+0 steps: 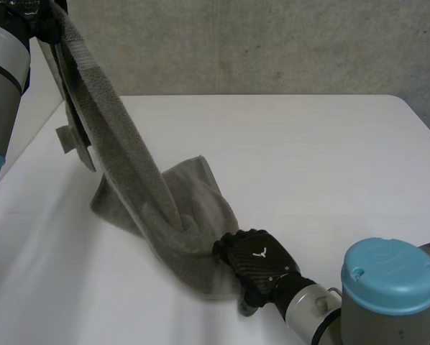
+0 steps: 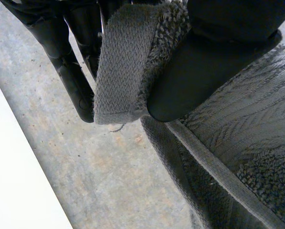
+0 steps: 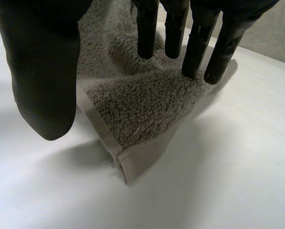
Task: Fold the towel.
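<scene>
A grey towel (image 1: 193, 215) hangs in a taut band from my raised left hand (image 1: 72, 100) at the far left down to the table, where its lower part lies bunched. In the left wrist view the thumb (image 2: 204, 71) pinches the towel's hemmed edge (image 2: 128, 57) against the fingers (image 2: 71, 81). My right hand (image 1: 258, 259) rests at the towel's near corner. Its own wrist view shows straight fingers (image 3: 195, 47) and the thumb (image 3: 42, 71) spread apart above that flat corner (image 3: 133, 105), holding nothing.
The white table (image 1: 308, 158) stretches bare to the right and far side of the towel. A grey concrete wall stands behind it, and the table's left edge runs just under my left arm.
</scene>
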Controlling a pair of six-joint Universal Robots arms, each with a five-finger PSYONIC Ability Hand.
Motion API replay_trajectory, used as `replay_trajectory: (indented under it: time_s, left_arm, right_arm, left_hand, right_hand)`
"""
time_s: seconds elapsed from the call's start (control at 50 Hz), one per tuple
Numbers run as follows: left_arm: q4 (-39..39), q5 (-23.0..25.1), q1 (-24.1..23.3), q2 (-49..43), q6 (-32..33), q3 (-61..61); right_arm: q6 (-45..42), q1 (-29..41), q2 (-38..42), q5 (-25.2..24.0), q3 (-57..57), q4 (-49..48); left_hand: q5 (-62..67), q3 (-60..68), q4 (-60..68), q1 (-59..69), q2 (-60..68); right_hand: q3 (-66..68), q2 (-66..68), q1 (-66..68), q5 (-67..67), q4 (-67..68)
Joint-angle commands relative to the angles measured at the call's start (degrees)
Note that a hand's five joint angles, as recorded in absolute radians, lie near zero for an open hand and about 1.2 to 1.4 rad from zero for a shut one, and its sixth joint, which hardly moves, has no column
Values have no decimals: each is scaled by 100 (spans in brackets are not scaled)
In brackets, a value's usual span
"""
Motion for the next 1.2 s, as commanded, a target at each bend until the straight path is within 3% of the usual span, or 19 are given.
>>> replay_trajectory:
  time_s: [0.02, 0.18, 0.22, 0.28, 0.32, 0.4, 0.5, 0.54, 0.56, 0.6, 0.66, 0.68, 0.7, 0.72, 0.78, 0.88, 0.98, 1.08, 1.2]
  left_arm:
    - [0, -6, 1, 0, 1, -4]
    - [9, -6, 1, 0, 1, -4]
    - [9, -6, 1, 0, 1, -13]
    - [0, -6, 1, 0, -8, -13]
    - [0, -6, 1, 9, -8, -30]
    - [-18, -6, 1, 26, 1, -74]
    - [-149, -6, 10, 53, -8, -144]
    - [-350, 3, 19, 61, 1, -241]
    - [-352, 3, 19, 61, 1, -241]
    - [-596, 3, 36, 96, 1, -364]
    - [-756, 12, 36, 114, 1, -435]
    - [-930, 12, 54, 158, -8, -530]
    - [-1114, 20, 71, 210, -8, -653]
    - [-1116, 21, 71, 211, -8, -654]
    - [-1502, 47, 80, 237, 18, -1145]
    - [-1792, 82, 89, 229, 62, -1663]
    - [-1934, 239, 106, 36, 71, -2033]
    - [-1925, 425, 151, -607, 80, -1946]
    - [-1916, 442, 142, -1527, 97, -869]
  right_arm:
    - [-41, 32, 253, 18, 15, -411]
    - [-234, 40, 428, 71, -12, -885]
    - [-339, 32, 525, 193, -64, -1060]
    - [-392, 32, 560, 256, -91, -1114]
    - [-462, 14, 534, 378, -143, -1149]
    - [-471, -39, 367, 519, -214, -1140]
    - [-463, -311, -424, 598, -486, -1044]
    - [-506, -976, -1054, 511, -740, -677]
    - [-507, -979, -1057, 510, -741, -674]
    - [-672, -1583, -1967, 318, -1292, 156]
    - [-805, -1788, -2375, 150, -1682, 741]
    - [-988, -1997, -2497, -94, -2073, 1384]
    - [-1207, -2242, -2481, -314, -2495, 2052]
    - [-1210, -2245, -2481, -316, -2499, 2059]
    - [-2068, -3234, -2376, -824, -3262, 3820]
    - [-3087, -3695, -1859, -1080, -3395, 4921]
    - [-3871, -3669, -1498, -975, -3404, 5144]
    - [-3943, -3651, -749, -1010, -3492, 5038]
    - [-3952, -3135, 373, -931, -4403, 4276]
  left_hand:
    - [1161, 1035, 1023, 1261, 1034]
    - [1161, 1035, 1023, 1261, 1034]
    - [1161, 1035, 1023, 1261, 1034]
    - [1161, 1035, 1023, 1261, 1034]
    - [1161, 1035, 1023, 1261, 1034]
    - [1161, 1035, 1023, 1261, 1034]
    - [1161, 1035, 1023, 1261, 1034]
    - [1161, 1035, 1023, 1261, 1034]
    - [1161, 1035, 1023, 1261, 1034]
    - [1161, 1035, 1023, 1261, 1034]
    - [1161, 1035, 1023, 1261, 1034]
    - [1161, 1035, 1023, 1261, 1034]
    - [1161, 1035, 1023, 1261, 1034]
    - [1161, 1035, 1023, 1261, 1034]
    - [1161, 1035, 1023, 1261, 1034]
    - [1161, 1035, 1023, 1261, 1034]
    - [1161, 1035, 1023, 1261, 1034]
    - [1161, 1035, 1023, 1261, 1034]
    - [1161, 1035, 1023, 1261, 1034]
  right_hand:
    - [260, 282, 256, 118, 282]
    - [1942, 1964, 1938, 1800, 1964]
    - [3215, 3237, 3211, 3073, 3237]
    - [3758, 3780, 3755, 3617, 3781]
    - [5499, 5521, 5496, 5358, 5522]
    - [5906, 5928, 5902, 5764, 5928]
    - [5906, 5928, 5902, 5764, 5928]
    - [5906, 5928, 5902, 5764, 5928]
    - [5906, 5928, 5902, 5764, 5928]
    - [5906, 5928, 5902, 5764, 5928]
    - [5906, 5928, 5902, 5764, 5928]
    - [5906, 5928, 5902, 5764, 5928]
    - [5906, 5928, 5902, 5764, 5928]
    - [5906, 5928, 5902, 5764, 5928]
    - [5906, 5928, 5902, 5764, 5928]
    - [5906, 5928, 5902, 5764, 5928]
    - [5906, 5928, 5902, 5764, 5928]
    - [5906, 5928, 5902, 5764, 5928]
    - [5906, 5928, 5902, 5764, 5928]
